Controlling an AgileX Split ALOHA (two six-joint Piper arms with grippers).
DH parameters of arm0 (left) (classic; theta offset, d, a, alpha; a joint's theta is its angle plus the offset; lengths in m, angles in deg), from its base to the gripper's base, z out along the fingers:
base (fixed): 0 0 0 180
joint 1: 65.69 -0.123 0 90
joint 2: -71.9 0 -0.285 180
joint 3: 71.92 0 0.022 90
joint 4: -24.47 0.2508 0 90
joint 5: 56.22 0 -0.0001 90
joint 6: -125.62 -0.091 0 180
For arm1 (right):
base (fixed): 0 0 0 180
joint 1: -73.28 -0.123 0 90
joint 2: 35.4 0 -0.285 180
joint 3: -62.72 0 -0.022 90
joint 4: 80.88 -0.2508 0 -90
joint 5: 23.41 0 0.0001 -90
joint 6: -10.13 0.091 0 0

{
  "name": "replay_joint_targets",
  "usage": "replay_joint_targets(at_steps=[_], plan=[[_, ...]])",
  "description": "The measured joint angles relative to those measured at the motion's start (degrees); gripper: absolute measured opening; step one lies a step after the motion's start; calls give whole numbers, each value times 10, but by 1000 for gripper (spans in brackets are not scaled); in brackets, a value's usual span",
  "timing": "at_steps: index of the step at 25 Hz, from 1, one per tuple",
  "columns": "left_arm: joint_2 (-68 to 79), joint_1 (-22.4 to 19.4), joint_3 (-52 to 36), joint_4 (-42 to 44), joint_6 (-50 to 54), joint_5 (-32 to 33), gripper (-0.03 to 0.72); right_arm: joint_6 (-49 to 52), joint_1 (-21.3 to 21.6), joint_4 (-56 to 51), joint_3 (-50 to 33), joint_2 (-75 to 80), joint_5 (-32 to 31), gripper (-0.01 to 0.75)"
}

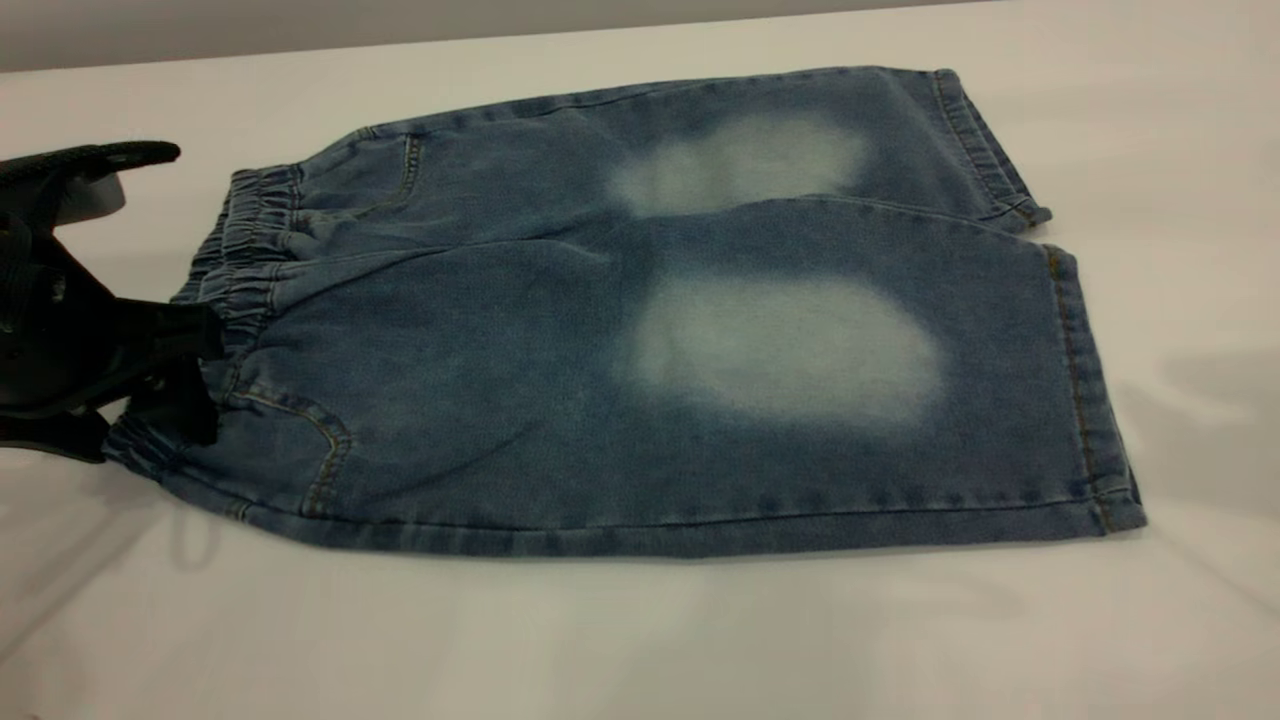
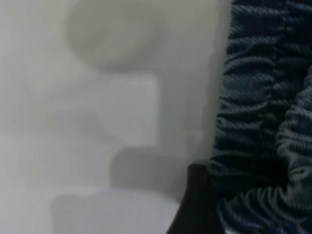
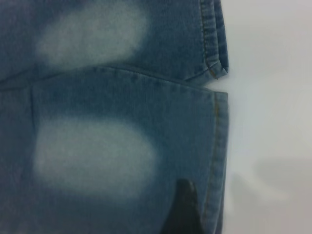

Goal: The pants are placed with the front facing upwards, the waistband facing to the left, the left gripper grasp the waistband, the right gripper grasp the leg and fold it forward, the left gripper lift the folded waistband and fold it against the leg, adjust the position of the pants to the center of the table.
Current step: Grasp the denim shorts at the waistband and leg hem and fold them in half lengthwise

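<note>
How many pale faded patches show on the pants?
2. One patch is on the near leg, mid-thigh; the other patch is on the far leg, beside it. The underside of the pants is hidden, so more may exist.

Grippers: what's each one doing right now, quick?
Left black clamp tool: at the ruched blue denim waistband; grip cannot be told.
Right tool: only one dark fingertip shows; cannot be told.

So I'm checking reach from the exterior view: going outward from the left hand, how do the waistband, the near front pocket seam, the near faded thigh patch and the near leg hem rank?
1. waistband, at the left hand.
2. pocket seam, just right.
3. faded thigh patch, mid-pants.
4. leg hem, far right.
</note>
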Motion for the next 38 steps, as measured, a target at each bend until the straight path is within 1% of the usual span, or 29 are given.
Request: replay_joint_targets(at_steps=[3, 5, 9, 11, 16, 20, 22, 33, 38], plan=[[1, 0, 0, -2, -1, -3, 454, 0, 0, 0, 0, 0, 0, 532], [1, 0, 0, -11, 0, -5, 386, 0, 0, 0, 0, 0, 0, 532], [3, 1, 0, -17, 3, -11, 213, 0, 0, -1, -1, 0, 0, 532], [2, 1, 0, -17, 3, -11, 171, 0, 0, -1, -1, 0, 0, 532], [2, 1, 11, -14, 3, 9, 171, -6, 0, -14, -1, 8, -1, 532], [-2, 1, 28, -11, -2, 52, 171, -49, 0, -54, -1, 45, 0, 532], [-8, 0, 29, -11, -2, 62, 171, -79, 0, -83, -1, 72, 0, 532], [-39, 0, 29, -11, -3, 67, 156, -271, 0, -256, -2, 236, -16, 532], [-39, 0, 29, -11, -3, 66, 153, -314, 0, -285, -26, 299, -12, 532]])
